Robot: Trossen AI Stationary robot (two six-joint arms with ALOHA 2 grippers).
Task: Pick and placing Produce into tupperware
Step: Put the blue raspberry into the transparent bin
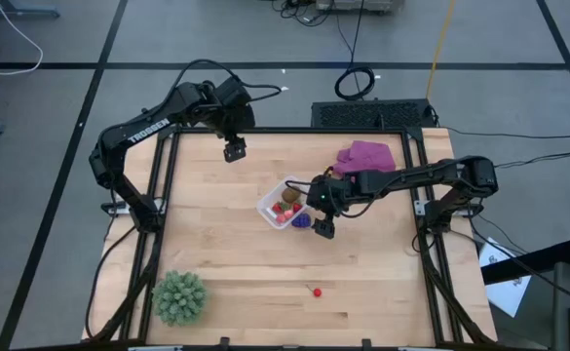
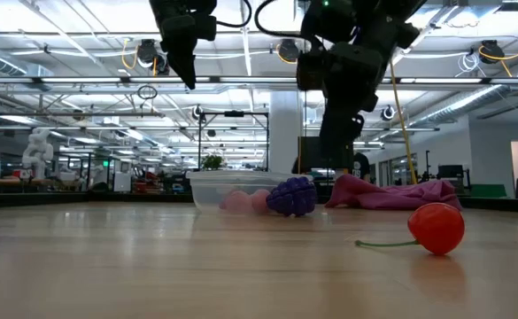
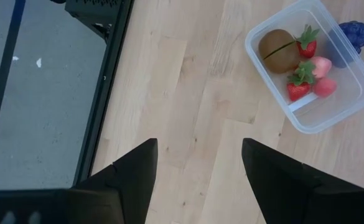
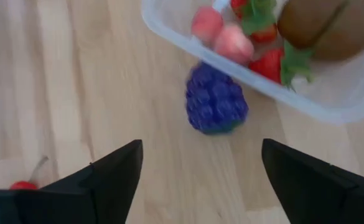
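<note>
The clear tub [image 1: 277,203] sits mid-table and holds a brown oval [image 3: 278,50] plus several red and pink pieces [image 3: 306,78]. The purple-blue grape bunch [image 4: 216,106] lies on the wood just outside the tub's near-right wall [image 4: 331,109]. A red cherry-like piece with a stem [image 1: 316,290] lies alone nearer the near edge. My right gripper [image 4: 200,180] is open and hovers above the table just short of the grape bunch, touching nothing. My left gripper [image 3: 199,168] is open and raised near the far-left part of the table [image 1: 234,149].
A magenta-purple cloth [image 1: 367,156] lies bunched at the far right, behind the tub. A green spiky ball plant [image 1: 179,296] stands at the near-left corner. A raised black frame [image 1: 164,195] runs along the table's sides. Bare wood lies between tub and near edge.
</note>
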